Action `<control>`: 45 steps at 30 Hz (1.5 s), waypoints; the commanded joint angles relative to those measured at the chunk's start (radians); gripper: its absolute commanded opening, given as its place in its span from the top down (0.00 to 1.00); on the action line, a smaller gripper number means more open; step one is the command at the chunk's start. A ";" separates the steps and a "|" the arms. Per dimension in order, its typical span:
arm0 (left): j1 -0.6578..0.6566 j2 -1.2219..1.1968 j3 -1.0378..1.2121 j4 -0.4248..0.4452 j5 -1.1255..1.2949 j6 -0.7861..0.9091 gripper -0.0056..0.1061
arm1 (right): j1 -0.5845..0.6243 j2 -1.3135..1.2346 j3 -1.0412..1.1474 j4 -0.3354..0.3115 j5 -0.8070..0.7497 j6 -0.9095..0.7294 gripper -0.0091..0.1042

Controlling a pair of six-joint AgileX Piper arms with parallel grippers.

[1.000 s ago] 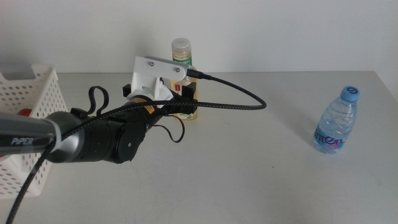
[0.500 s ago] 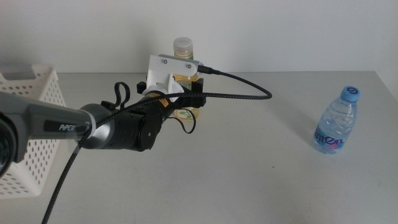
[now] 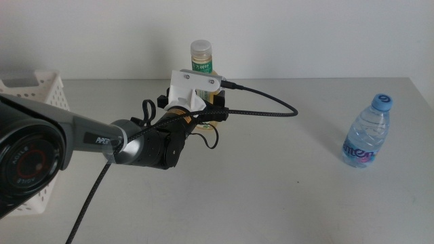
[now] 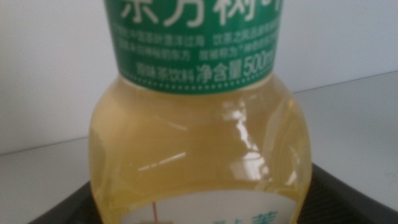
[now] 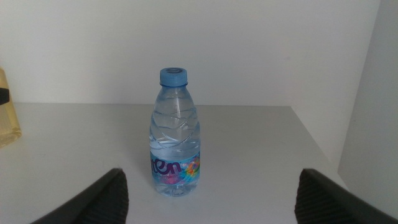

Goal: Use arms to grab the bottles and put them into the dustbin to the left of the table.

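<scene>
Tea bottle [image 3: 201,64]: yellow drink, pale cap, green-and-white label; it stands upright at the far middle of the table [image 3: 285,190], and the left gripper [image 3: 203,108] sits around its lower body. In the left wrist view the bottle [image 4: 199,143] fills nearly the whole picture, lodged between the two dark jaws, whose edges show low on either side of it.
Left gripper: reaches in from the left with its white housing and thick black cable [image 3: 264,108] trailing off to the right; jaws spread on either side of the bottle, but whether they press on it or only flank it, I cannot tell.
Water bottle [image 3: 366,132]: small, clear, blue cap, upright near the table's right edge, well apart from the left jaws. In the right wrist view it [image 5: 175,134] stands straight ahead of the right gripper [image 5: 208,199], beyond the gap and touching neither jaw.
Right gripper: waits out of the middle view; its jaws stand wide apart, holding nothing.
Dustbin [image 3: 41,91]: white perforated basket at the table's left edge, behind the left arm and well away from its jaws.
</scene>
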 commanded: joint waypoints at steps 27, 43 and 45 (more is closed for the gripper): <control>-0.013 0.015 -0.073 0.033 -0.131 -0.019 0.96 | -0.005 -0.022 -0.010 -0.012 -0.083 -0.009 0.09; 0.088 -0.484 -0.112 -0.045 0.877 0.034 0.97 | -0.005 -0.022 -0.010 -0.012 -0.083 -0.009 0.09; 0.132 -0.505 -0.170 -0.045 1.038 0.020 0.97 | -0.005 -0.022 -0.010 -0.012 -0.083 -0.009 0.09</control>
